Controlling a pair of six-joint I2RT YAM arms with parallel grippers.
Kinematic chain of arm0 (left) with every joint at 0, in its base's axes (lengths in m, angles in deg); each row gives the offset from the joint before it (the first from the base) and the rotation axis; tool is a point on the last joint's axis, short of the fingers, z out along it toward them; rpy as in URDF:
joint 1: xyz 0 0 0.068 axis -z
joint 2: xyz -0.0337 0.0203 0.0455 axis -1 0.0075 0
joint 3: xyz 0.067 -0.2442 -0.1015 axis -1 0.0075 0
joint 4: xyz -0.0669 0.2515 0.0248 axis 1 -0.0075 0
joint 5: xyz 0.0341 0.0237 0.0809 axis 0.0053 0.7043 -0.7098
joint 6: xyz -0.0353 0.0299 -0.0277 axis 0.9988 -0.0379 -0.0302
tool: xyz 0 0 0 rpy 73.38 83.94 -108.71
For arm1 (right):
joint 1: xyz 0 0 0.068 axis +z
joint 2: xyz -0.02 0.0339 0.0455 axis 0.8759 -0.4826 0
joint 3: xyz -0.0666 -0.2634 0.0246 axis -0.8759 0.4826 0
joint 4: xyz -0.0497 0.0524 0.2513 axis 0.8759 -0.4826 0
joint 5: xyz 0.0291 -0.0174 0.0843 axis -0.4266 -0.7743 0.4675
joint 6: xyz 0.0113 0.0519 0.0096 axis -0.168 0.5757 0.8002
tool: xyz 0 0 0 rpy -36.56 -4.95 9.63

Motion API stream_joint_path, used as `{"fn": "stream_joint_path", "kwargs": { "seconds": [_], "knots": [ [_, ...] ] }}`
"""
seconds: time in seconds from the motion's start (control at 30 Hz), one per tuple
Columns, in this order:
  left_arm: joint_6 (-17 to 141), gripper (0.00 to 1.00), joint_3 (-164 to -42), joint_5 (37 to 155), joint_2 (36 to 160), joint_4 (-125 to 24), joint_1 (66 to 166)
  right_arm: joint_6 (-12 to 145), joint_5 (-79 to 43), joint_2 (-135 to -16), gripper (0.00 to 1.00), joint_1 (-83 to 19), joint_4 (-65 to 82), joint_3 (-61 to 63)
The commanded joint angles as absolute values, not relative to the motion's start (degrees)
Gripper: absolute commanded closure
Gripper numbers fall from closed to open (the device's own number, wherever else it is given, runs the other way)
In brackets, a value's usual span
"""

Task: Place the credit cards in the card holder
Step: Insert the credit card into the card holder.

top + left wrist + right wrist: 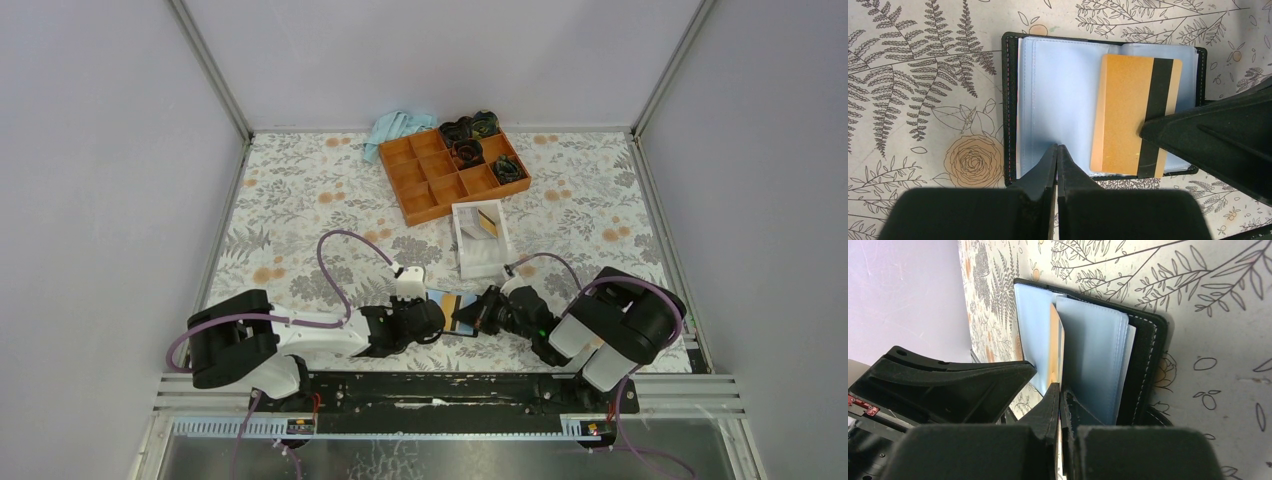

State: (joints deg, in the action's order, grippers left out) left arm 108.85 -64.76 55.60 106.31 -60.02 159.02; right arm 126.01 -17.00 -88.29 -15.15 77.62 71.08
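Orange plastic with a black stripe, the card (pixel 1123 110) lies over the right-hand leaves of the open holder (pixel 1063 100). The right fingers (pixel 1050 405) are closed flat on its stripe end, a thin pinch that leaves the free edge clear to lead. From the right wrist the card shows edge-on between pale blue leaves. I judge it lined up with a pocket and not yet seated. How deep it has gone I cannot tell.

The holder lies spread on the bench (pixel 300 200) at its near edge, between the two arms, black cover down and blue lining up. The left fingers (pixel 1052 160) are shut with nothing between them, and their tips appear to rest on the left page by the holder's near rim. That looks like a pin: it would keep the holder flat and open and stop it sliding when the card is pushed from the other side.

Just behind the holder stands a white box (pixel 485 260) with a second card (pixel 488 222) leaning inside, probably waiting its turn. Farther behind the holder sits an orange tray (pixel 420 190) with dark items in a few compartments. A blue cloth (pixel 392 128) lies by the tray corner farthest from the holder.
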Motion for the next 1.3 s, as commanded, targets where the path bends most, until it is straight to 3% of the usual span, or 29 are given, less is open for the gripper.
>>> {"fn": "stream_joint_path", "kwargs": {
  "seconds": [0.0, 0.9, 1.13, 1.27],
  "knots": [
    [109.5, 0.98, -63.4, 55.8, 108.0, -67.8, 159.5, 123.8, -16.7, -89.3, 1.0, -15.1, 71.1, 70.3],
    [108.7, 1.0, -64.0, 56.5, 109.3, -66.8, 159.5, 120.0, -12.8, -91.6, 1.0, -15.0, 60.9, 64.3],
    [108.7, 0.92, -64.5, 55.6, 108.4, -68.2, 159.5, 120.0, -13.2, -92.4, 1.0, -14.9, 60.4, 63.8],
    [109.9, 0.82, -64.0, 54.3, 106.9, -69.8, 159.5, 120.1, -13.4, -93.1, 1.0, -14.9, 60.4, 63.7]
  ]
}}
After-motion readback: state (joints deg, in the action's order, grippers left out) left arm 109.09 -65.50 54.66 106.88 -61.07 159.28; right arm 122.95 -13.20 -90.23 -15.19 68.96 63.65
